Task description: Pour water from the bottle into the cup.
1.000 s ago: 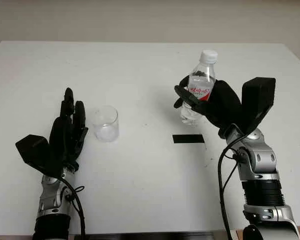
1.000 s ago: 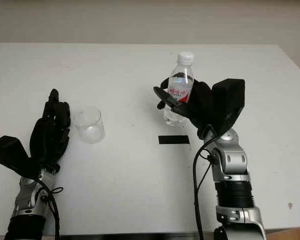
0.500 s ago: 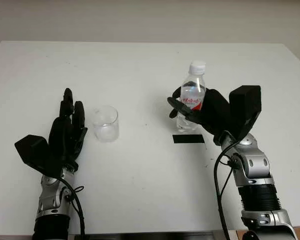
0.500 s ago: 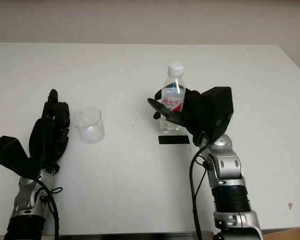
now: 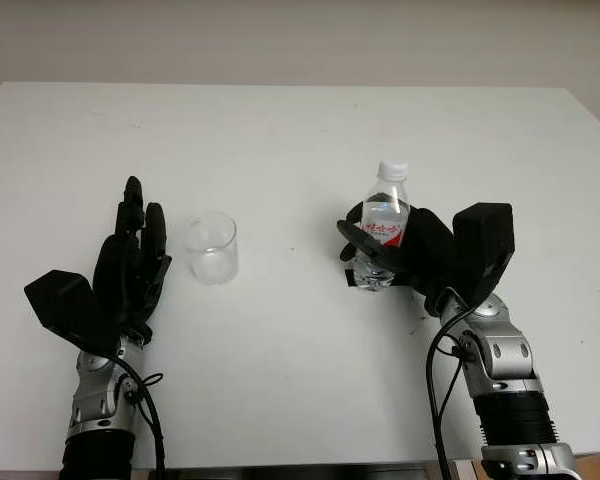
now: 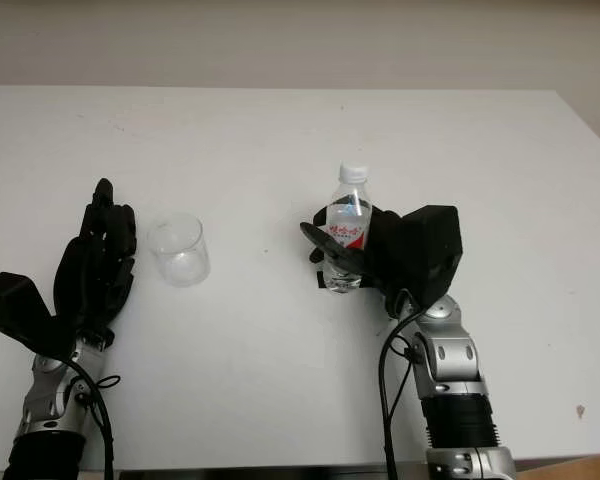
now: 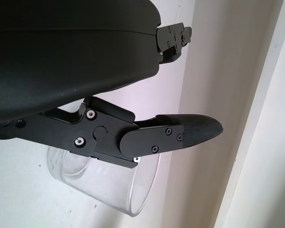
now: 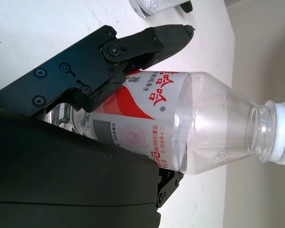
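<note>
My right hand (image 5: pixel 400 250) is shut on a clear water bottle (image 5: pixel 382 222) with a white cap and a red and white label (image 8: pixel 147 128). The bottle stands upright, its base down at the black tape mark (image 5: pixel 352 282) on the white table (image 5: pixel 300 140). An empty clear cup (image 5: pixel 211 247) stands left of the middle, well apart from the bottle. My left hand (image 5: pixel 132 262) is open just left of the cup, not touching it; one of its fingers (image 7: pixel 190 132) reaches past the cup (image 7: pixel 109 183) in the left wrist view.
The table's far edge meets a pale wall (image 5: pixel 300 40). Bare tabletop lies between the cup and the bottle and in front of both hands.
My right hand has lowered the bottle and drawn it nearer and a little left, down onto the black tape mark. The left hand and the cup have stayed put.
</note>
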